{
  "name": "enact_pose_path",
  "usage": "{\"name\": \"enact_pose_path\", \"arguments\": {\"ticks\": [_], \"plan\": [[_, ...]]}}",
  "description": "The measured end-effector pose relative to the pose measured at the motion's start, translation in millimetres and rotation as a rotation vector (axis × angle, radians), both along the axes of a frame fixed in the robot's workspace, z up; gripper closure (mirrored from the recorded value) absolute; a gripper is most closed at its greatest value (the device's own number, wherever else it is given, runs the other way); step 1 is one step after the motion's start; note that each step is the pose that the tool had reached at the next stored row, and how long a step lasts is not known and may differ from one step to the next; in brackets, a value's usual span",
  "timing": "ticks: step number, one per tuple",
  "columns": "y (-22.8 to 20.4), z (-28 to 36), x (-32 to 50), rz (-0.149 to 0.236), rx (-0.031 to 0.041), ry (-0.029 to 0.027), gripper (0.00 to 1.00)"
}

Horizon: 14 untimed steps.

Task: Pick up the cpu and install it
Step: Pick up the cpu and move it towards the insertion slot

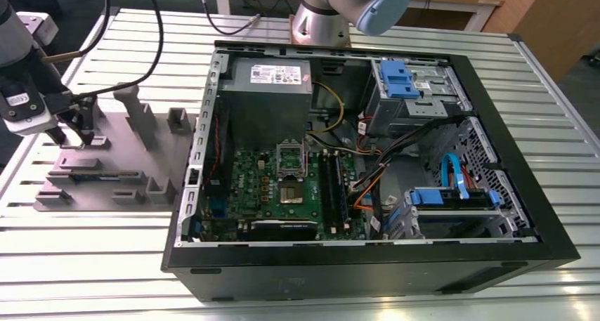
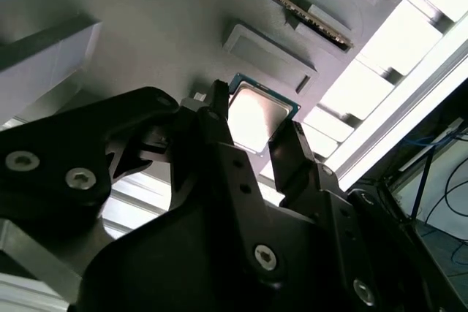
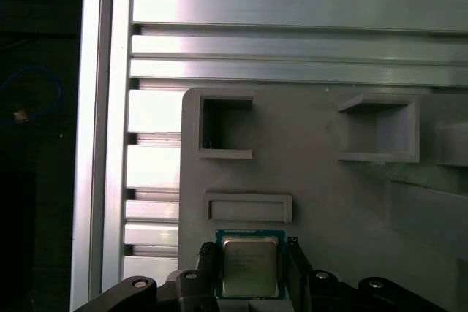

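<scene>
Gripper with its two fingers apart, one at each side of the single cpu, which is held flat between them over the grey tray; both fingers clamp it. One open computer case, with one empty socket, stands well apart toward the exterior view's right.
</scene>
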State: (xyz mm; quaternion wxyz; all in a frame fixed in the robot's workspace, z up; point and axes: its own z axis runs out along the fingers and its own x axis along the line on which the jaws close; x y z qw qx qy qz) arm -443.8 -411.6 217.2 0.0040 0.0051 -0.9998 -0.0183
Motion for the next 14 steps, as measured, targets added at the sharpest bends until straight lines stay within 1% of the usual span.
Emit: {"name": "enact_pose_path", "arguments": {"ticks": [2, 4, 14], "plan": [[0.0, 0.2, 0.0, 0.000, 0.0000, 0.0002, 0.53], [0.0, 2.3, 0.0, 0.000, -0.0005, 0.0002, 0.53], [0.0, 4.4, 0.0, 0.000, -0.0004, 0.0002, 0.53]]}}
